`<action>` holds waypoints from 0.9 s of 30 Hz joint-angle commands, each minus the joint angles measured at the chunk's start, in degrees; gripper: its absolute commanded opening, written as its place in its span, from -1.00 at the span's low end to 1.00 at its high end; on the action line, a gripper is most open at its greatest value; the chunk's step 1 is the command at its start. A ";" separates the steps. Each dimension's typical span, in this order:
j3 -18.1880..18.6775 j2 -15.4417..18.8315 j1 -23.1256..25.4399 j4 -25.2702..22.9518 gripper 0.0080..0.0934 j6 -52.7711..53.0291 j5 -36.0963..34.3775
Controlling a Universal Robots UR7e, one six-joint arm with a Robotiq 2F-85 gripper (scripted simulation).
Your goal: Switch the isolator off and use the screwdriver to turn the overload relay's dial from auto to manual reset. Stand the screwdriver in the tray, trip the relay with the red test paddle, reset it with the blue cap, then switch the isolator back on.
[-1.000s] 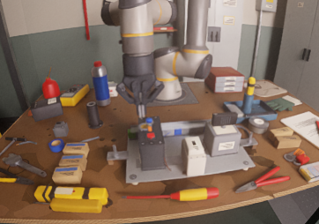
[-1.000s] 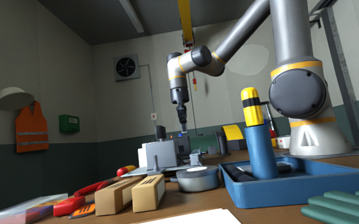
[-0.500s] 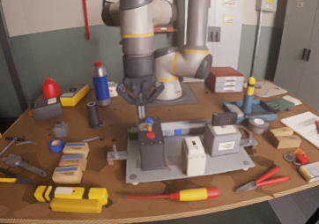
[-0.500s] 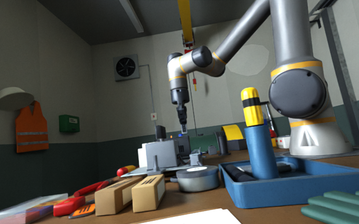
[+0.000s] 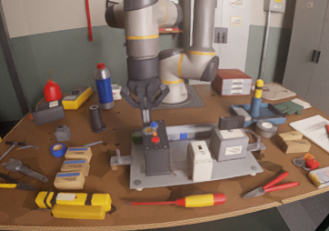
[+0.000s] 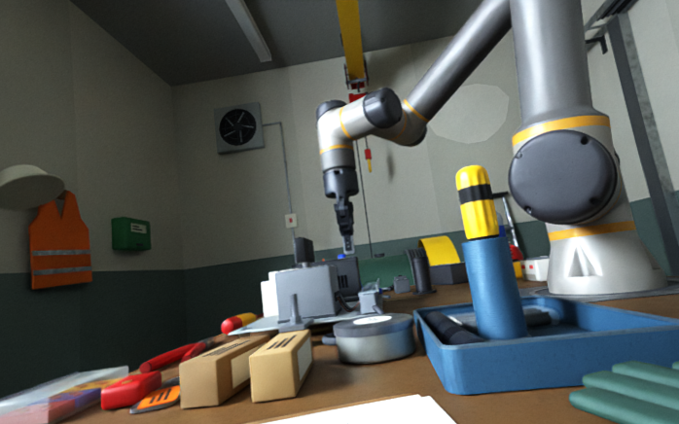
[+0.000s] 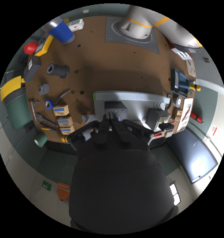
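The yellow-and-black screwdriver (image 5: pixel 259 92) stands upright in the blue holder of the blue tray (image 5: pixel 257 113) on the right of the bench. The dark overload relay (image 5: pixel 156 153) sits on the left end of the grey mounting plate, with a blue cap (image 5: pixel 154 125) and a red paddle (image 5: pixel 155 139) on its top. My gripper (image 5: pixel 146 118) hangs straight above the relay's top, closed and empty, its tips just over the blue cap. The grey isolator (image 5: pixel 228 140) with its dark handle sits on the plate's right end, beside a white block (image 5: pixel 200 160).
The arm's base (image 5: pixel 177 92) stands behind the plate. Cardboard boxes (image 5: pixel 72 165), a yellow level (image 5: pixel 72 202), wrenches and blue tape lie on the left. A red-and-yellow screwdriver (image 5: pixel 191 201) and red pliers (image 5: pixel 271 184) lie along the front edge. A dark cylinder (image 5: pixel 97 118) and blue bottle (image 5: pixel 103 85) stand behind left.
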 commanded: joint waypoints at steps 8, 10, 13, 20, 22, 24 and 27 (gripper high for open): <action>0.30 0.28 0.00 -0.01 -1.00 0.00 0.00; 0.33 0.30 0.00 -0.06 -1.00 0.00 0.00; 0.37 0.35 0.00 -0.14 -1.00 0.00 0.00; 0.47 0.48 0.00 -0.38 -1.00 0.00 0.00; 0.52 0.47 0.00 -0.42 -1.00 0.00 0.00; 0.56 0.46 0.00 -0.45 -1.00 0.00 0.00; 0.61 0.45 0.00 -0.49 -1.00 0.00 0.00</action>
